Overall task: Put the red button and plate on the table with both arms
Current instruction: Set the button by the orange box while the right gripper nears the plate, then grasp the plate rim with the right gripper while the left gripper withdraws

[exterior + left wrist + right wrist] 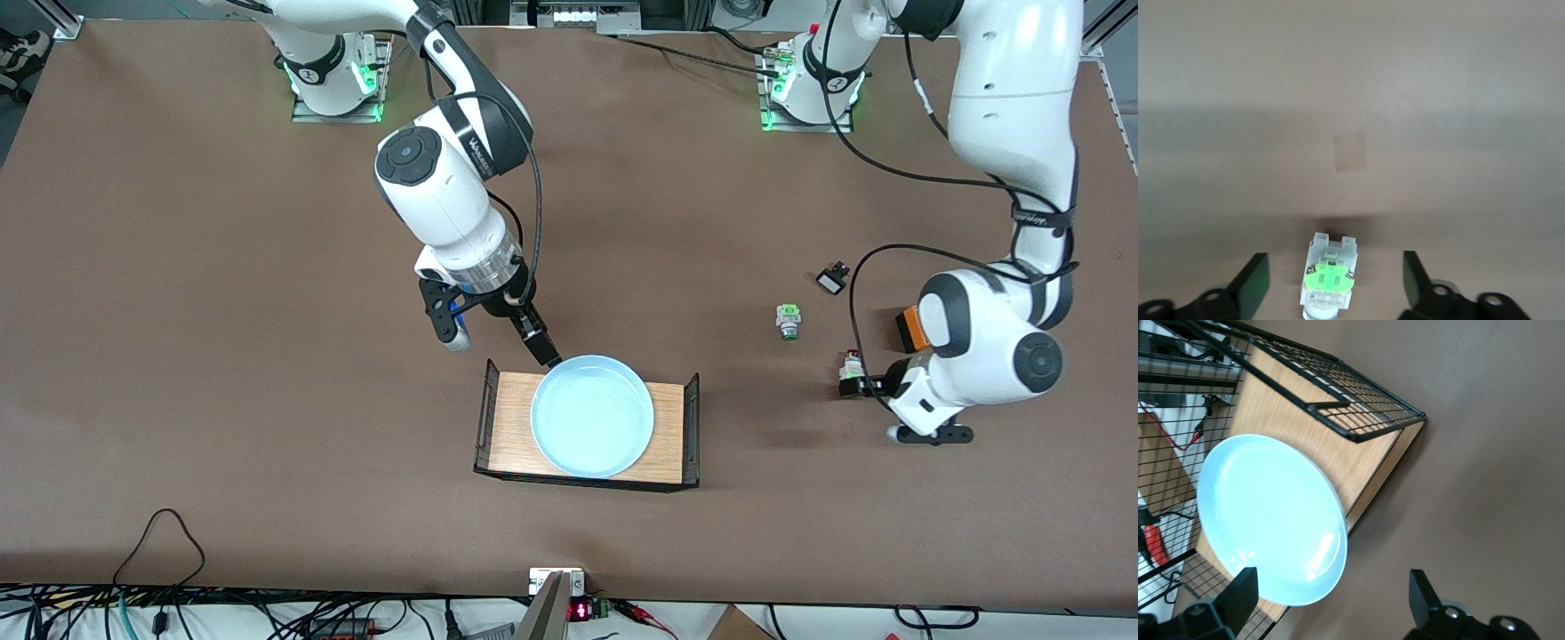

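The red button rests on the brown table toward the left arm's end. My left gripper is low around it. In the left wrist view its white body and green block lie between the spread fingers and touch neither; the left gripper is open. The pale blue plate lies on the wooden tray. My right gripper hangs open at the plate's rim on the robots' side. In the right wrist view the plate reaches in between the right gripper's jaws.
A green-and-white switch and a small black switch lie on the table, farther from the front camera than the red button. An orange box shows partly from under the left arm. The tray has black wire-mesh ends.
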`<action>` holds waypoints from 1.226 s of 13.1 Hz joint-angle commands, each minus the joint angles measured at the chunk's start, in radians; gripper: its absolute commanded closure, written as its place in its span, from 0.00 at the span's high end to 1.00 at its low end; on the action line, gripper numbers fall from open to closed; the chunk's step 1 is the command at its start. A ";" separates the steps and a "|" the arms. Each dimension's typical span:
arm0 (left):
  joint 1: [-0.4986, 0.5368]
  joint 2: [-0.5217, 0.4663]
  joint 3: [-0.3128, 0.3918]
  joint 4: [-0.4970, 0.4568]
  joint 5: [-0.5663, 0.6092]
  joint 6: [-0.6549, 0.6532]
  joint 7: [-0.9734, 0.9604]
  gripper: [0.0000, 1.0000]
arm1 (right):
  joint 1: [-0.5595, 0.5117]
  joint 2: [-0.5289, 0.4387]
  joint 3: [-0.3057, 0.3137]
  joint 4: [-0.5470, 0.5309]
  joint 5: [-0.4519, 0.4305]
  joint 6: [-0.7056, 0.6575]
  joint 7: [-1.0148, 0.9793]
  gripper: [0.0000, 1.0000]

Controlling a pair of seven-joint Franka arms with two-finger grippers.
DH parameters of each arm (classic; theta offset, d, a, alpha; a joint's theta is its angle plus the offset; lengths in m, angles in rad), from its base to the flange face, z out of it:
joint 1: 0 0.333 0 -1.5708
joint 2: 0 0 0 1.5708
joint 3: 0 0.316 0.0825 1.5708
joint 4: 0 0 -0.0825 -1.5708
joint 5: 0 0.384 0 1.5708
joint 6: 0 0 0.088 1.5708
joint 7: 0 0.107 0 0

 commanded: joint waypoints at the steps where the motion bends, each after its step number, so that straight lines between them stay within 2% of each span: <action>1: 0.005 -0.140 0.000 -0.023 -0.014 -0.053 -0.065 1.00 | 0.007 0.049 -0.009 0.031 0.004 0.043 0.020 1.00; 3: -0.001 -0.224 0.000 -0.022 -0.005 -0.101 -0.114 1.00 | 0.007 0.068 -0.009 0.031 0.004 0.056 0.019 1.00; 9: 0.011 -0.448 -0.013 -0.022 0.222 -0.305 -0.116 1.00 | 0.005 0.126 -0.011 0.032 0.003 0.122 0.014 1.00; 11: 0.028 -0.520 -0.026 -0.020 0.277 -0.384 -0.115 1.00 | 0.005 0.128 -0.011 0.034 0.003 0.122 0.011 0.91; 12: 0.067 -0.560 -0.078 -0.022 0.312 -0.411 -0.103 1.00 | 0.004 0.129 -0.011 0.034 0.003 0.122 0.009 0.79; 14: 0.135 -0.606 -0.172 -0.022 0.362 -0.441 -0.066 1.00 | 0.005 0.134 -0.011 0.036 0.003 0.122 0.011 0.68; 16: 0.161 -0.661 -0.181 -0.029 0.363 -0.507 -0.017 1.00 | 0.005 0.135 -0.011 0.036 0.003 0.124 0.011 0.63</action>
